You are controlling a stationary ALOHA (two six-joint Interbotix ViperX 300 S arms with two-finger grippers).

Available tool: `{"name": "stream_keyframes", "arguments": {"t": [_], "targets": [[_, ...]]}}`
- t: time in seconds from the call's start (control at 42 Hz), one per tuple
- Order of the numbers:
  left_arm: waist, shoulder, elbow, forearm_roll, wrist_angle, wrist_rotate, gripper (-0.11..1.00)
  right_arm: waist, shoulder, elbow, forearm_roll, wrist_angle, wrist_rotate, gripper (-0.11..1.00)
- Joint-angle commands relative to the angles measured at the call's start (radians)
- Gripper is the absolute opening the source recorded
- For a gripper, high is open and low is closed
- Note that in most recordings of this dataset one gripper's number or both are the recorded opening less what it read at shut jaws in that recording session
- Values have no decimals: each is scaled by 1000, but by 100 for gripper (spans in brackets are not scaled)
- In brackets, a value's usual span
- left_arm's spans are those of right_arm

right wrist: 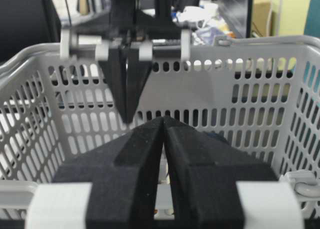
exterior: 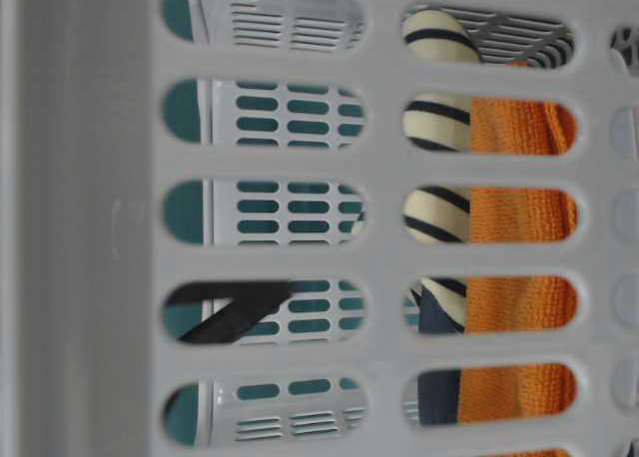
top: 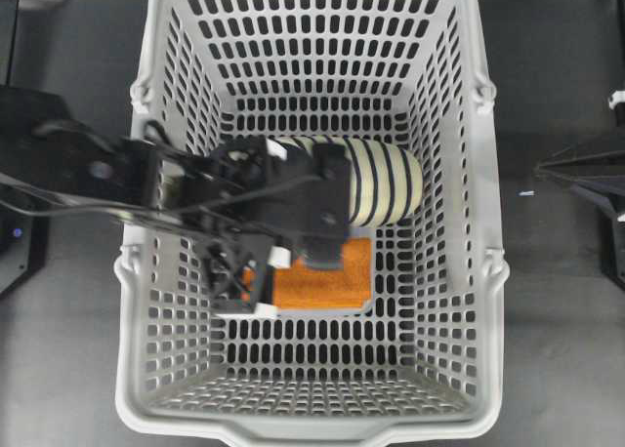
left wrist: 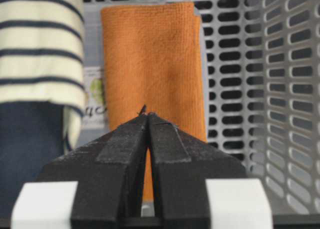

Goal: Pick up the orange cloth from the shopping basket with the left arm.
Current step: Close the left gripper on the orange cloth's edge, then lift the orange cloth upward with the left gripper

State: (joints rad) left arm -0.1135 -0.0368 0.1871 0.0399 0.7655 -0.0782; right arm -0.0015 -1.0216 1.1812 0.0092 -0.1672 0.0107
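The orange cloth (top: pixel 327 283) lies flat on the floor of the shopping basket (top: pixel 493 271), beside a striped slipper (top: pixel 386 182). The left arm reaches in from the left, its gripper (top: pixel 322 257) pointing down over the cloth's near end. In the left wrist view the gripper (left wrist: pixel 148 114) is shut with nothing between its fingers, and the orange cloth (left wrist: pixel 152 59) stretches away beyond its tips. Whether the tips touch the fabric I cannot tell. From table level the orange cloth (exterior: pixel 519 218) shows through the basket's slots. The right gripper (right wrist: pixel 163 119) is shut and empty, outside the basket.
The navy and cream slipper (left wrist: pixel 40 49) lies just behind the cloth. A perforated basket wall (left wrist: pixel 280 89) rises to the cloth's right. A printed label (left wrist: pixel 95 96) sits on the basket floor. The right arm (top: pixel 596 183) rests at the right of the basket.
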Motion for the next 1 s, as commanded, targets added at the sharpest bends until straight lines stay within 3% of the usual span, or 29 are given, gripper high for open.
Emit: {"name": "stream_keyframes", "arguments": {"t": [0.0,0.048,0.119,0.191,0.31,0.381,0.81,0.881,0.976], "targets": [[-5,28,-28,3,-5,-2,1,0,3,-14,3,-6,2,0],[-3,40,-28,3,-5,-9,6,0,5,-14,3,-6,2,0],[3,75,-26,5,0,-37,24,0,3,-14,3,-5,2,0],[3,100,-25,3,2,-55,52,2,3,-14,3,-6,2,0],[2,137,-21,3,-2,-74,82,0,3,-12,3,-6,2,0],[2,163,-20,3,-6,-71,90,0,2,-11,3,-6,2,0],[-2,215,46,3,-40,-71,86,0,2,-3,5,-6,2,0],[-3,213,49,3,-35,-60,81,0,2,-2,5,-6,2,0],[-3,199,44,3,-25,-49,63,0,0,0,5,-5,2,0]]}}
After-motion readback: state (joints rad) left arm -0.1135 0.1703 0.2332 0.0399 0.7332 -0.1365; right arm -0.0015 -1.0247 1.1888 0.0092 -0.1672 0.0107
